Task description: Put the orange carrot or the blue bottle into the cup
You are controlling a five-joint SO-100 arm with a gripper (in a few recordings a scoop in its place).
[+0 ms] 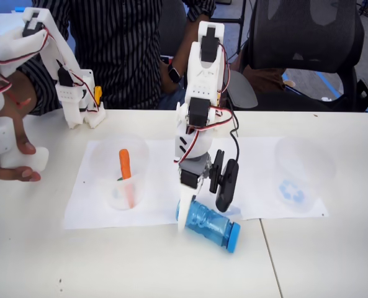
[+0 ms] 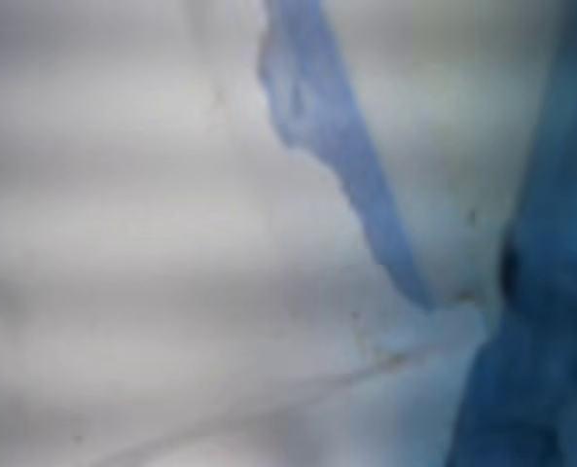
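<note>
The blue bottle lies on its side near the table's front edge, cap toward the lower right. My gripper reaches down over its base end. The white finger is at the bottle's left end, and the black wrist camera is angled out above its middle. The wrist view is blurred, with the blue bottle close at the right edge. The orange carrot stands upright inside a plain translucent cup on the left. The cup with the blue symbol sits at the right.
White paper sheets lie under both cups on the white table. A person in a striped shirt sits behind the table. A black chair stands at the back right.
</note>
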